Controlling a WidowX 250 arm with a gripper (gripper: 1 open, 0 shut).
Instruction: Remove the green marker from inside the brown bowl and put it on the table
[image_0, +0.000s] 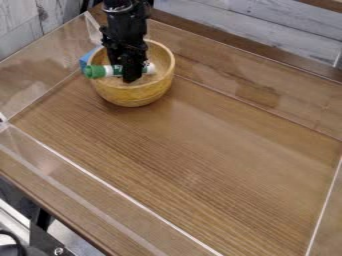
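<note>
The brown bowl (134, 90) stands at the back left of the table (201, 160). The green marker (94, 70) lies inside it, its green end resting over the bowl's left rim and its white barrel running toward the middle. My black gripper (127, 70) reaches straight down into the bowl, and its fingers have drawn together around the marker's barrel. The part of the marker under the fingers is hidden.
A clear plastic rim (40, 150) runs around the tabletop's edges. A wide stretch of wood-grain surface lies in front of and to the right of the bowl. A pale plank wall (267, 25) stands behind the table.
</note>
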